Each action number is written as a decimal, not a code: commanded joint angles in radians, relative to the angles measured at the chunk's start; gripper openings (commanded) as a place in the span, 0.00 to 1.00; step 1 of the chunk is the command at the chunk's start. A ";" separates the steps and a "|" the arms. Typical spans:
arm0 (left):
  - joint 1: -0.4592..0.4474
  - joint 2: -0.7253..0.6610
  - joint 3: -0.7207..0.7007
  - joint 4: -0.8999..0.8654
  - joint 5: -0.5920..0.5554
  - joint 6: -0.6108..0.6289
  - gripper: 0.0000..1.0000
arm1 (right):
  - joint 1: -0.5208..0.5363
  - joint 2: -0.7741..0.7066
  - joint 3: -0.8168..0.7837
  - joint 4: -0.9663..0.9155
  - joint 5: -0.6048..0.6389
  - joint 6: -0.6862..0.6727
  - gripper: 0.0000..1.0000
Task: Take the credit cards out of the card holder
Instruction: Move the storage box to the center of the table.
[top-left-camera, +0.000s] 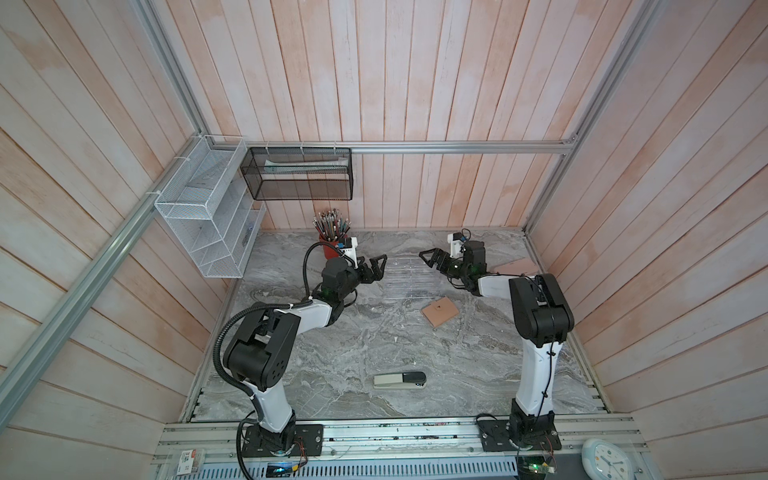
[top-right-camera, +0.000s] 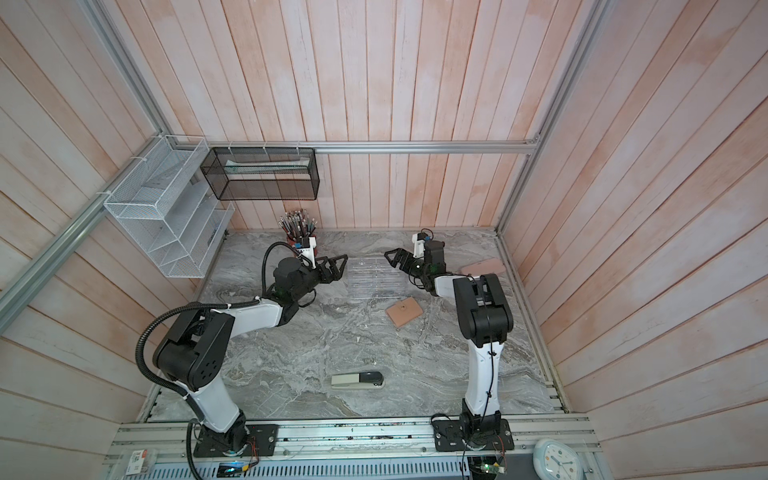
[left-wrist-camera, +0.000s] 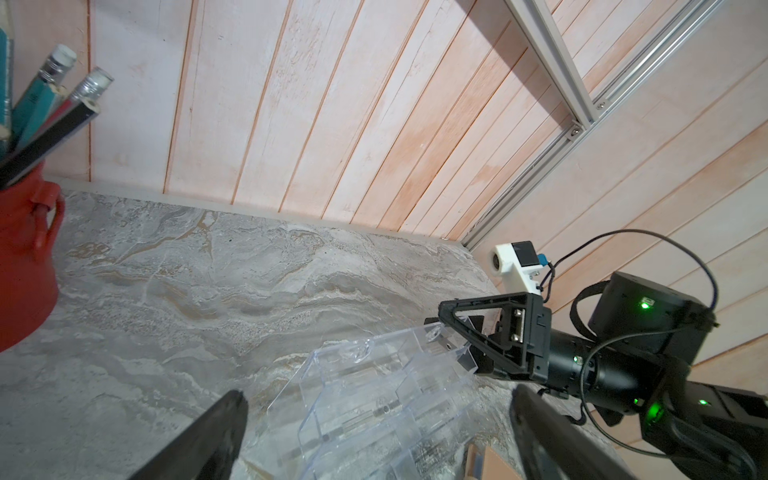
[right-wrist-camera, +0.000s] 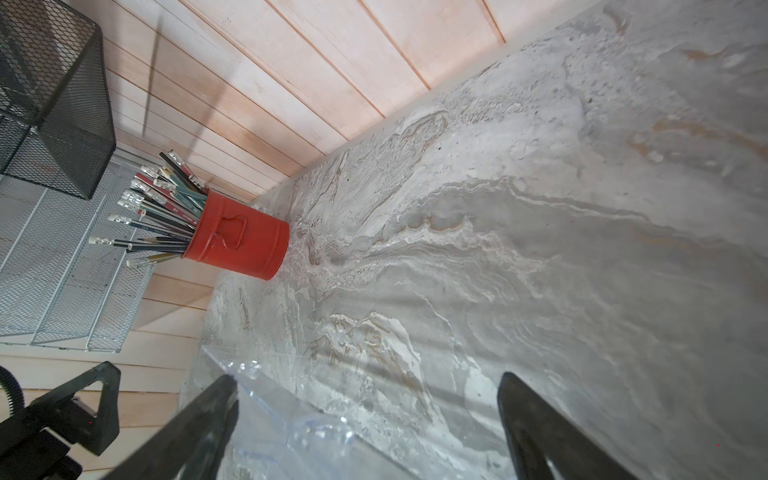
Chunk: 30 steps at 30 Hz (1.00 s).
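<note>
- the card holder (top-left-camera: 439, 311) lies flat and closed on the table (top-left-camera: 332, 353), a little off centre toward 2 o'clock. it is well apart from both grippers. no credit cards show anywhere.
- the left gripper (top-left-camera: 380, 266) hangs at 9 o'clock of a clear rack (top-left-camera: 409, 276). its fingers are spread wide and hold nothing.
- the right gripper (top-left-camera: 428, 258) hangs at 2 o'clock of the rack, also spread wide and empty. one finger looks very close to the rack's top edge; you cannot tell if it touches.
- risk: the rack is see-through and sits between your grippers, at 12 o'clock of the holder. a careless sweep down toward the holder could knock it.
- risk: the holder looks light and thin on smooth marble. it may slide or spin when you press it unless one arm pins it.
- risk: its snap is shut, so you will likely have to pry the flap open, and the fingers could slip off.
- risk: a longer pink case (top-left-camera: 519, 266) lies at the table's 2 o'clock edge, similar in colour. do not mistake it for the holder.
- textures: the holder is a matte tan-pink rectangle with a small dark snap. the rack is glossy, hard, stepped plastic. the table is grey veined stone.
</note>
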 joint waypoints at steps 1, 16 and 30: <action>0.008 -0.039 -0.027 -0.014 -0.020 0.006 1.00 | 0.020 -0.030 0.004 -0.003 0.028 0.030 0.98; 0.016 -0.159 -0.079 -0.074 0.011 0.005 1.00 | 0.030 -0.167 -0.023 -0.133 0.158 -0.048 0.98; -0.060 -0.335 -0.128 -0.249 0.086 -0.051 1.00 | 0.030 -0.608 -0.277 -0.567 0.362 -0.234 0.98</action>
